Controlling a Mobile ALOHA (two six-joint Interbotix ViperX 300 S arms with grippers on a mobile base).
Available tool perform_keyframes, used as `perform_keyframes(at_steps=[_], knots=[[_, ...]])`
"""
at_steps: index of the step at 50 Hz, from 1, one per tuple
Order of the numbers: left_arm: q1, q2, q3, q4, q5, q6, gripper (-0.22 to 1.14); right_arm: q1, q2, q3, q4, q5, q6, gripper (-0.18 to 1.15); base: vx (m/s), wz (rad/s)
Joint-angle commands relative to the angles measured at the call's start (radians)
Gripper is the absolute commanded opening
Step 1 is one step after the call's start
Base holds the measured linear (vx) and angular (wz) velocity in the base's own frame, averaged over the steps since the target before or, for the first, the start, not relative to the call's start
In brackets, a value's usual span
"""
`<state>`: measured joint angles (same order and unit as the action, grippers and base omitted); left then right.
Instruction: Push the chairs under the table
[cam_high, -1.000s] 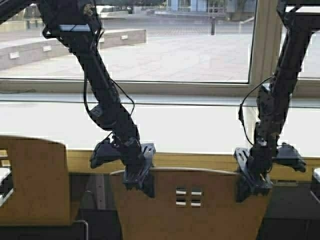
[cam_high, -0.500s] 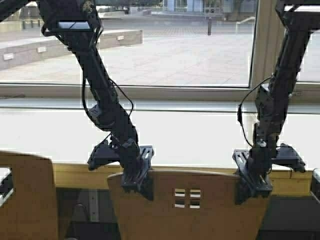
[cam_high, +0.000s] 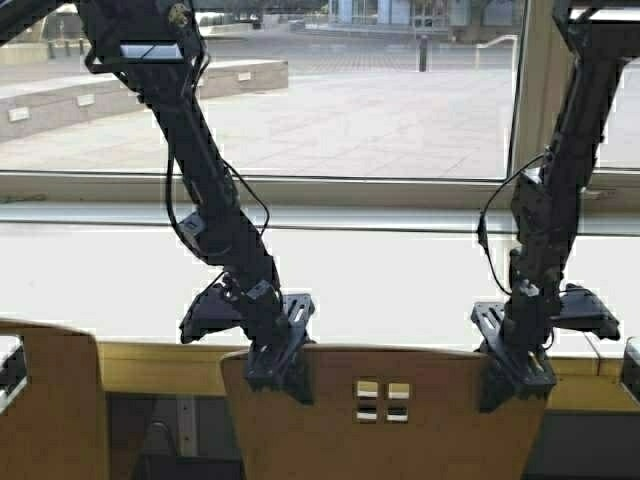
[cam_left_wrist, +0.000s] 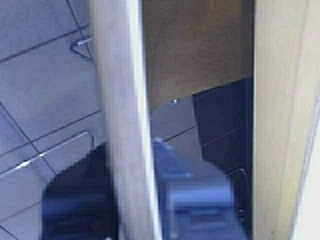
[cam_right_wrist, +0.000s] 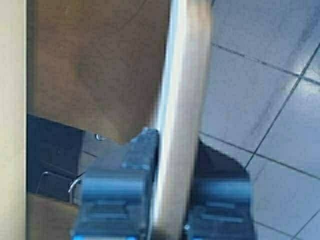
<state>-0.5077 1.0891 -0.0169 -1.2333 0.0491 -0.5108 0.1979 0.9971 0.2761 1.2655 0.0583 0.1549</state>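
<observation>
A tan plywood chair (cam_high: 400, 430) with four small square holes in its backrest stands in front of me, its back close to the front edge of the pale-wood table (cam_high: 150, 367). My left gripper (cam_high: 280, 372) is opening around the backrest's top edge at its left end. My right gripper (cam_high: 515, 378) is starting to open around the same edge at its right end. In the left wrist view the backrest edge (cam_left_wrist: 125, 115) runs between my left gripper's (cam_left_wrist: 132, 200) fingers, with the table (cam_left_wrist: 285, 125) beside it. In the right wrist view the backrest edge (cam_right_wrist: 182, 90) sits between my right gripper's fingers.
A second tan chair (cam_high: 50, 410) stands at the left edge, also in front of the table. A wide window (cam_high: 340, 100) with a sill lies beyond the table. Grey tiled floor (cam_right_wrist: 265, 115) shows under the chair. A dark object (cam_high: 632, 370) is at the far right.
The robot has driven forward: the table edge now lies lower in the high view and the held chair's back is closer to it. Both grippers are now opening.
</observation>
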Motion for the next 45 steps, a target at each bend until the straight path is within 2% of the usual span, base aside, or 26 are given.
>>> perform_keyframes(at_steps=[1, 5, 8, 25, 39, 45], knots=[[0.029, -0.043, -0.023, 0.006, -0.008, 0.031, 0.79, 0.031, -0.052, -0.011, -0.084, 0.041, -0.071, 0.66, 0.02, 0.02], [0.029, -0.063, -0.018, 0.006, -0.003, 0.031, 0.93, 0.031, -0.075, -0.005, -0.08, 0.044, -0.067, 0.87, 0.01, 0.0], [0.035, -0.08, -0.014, 0.006, 0.006, 0.031, 0.99, 0.031, -0.103, 0.006, -0.075, 0.037, -0.066, 0.94, 0.0, 0.0], [0.038, -0.253, 0.086, 0.006, 0.031, 0.038, 0.99, 0.031, -0.318, 0.11, -0.069, 0.021, -0.063, 0.93, 0.0, 0.0], [0.054, -0.522, 0.304, 0.011, 0.066, 0.063, 0.99, 0.031, -0.595, 0.334, -0.083, -0.035, -0.071, 0.93, -0.01, 0.0], [0.08, -0.661, 0.399, 0.048, 0.114, 0.138, 0.99, 0.029, -0.75, 0.405, -0.186, -0.063, -0.092, 0.93, -0.03, -0.02]])
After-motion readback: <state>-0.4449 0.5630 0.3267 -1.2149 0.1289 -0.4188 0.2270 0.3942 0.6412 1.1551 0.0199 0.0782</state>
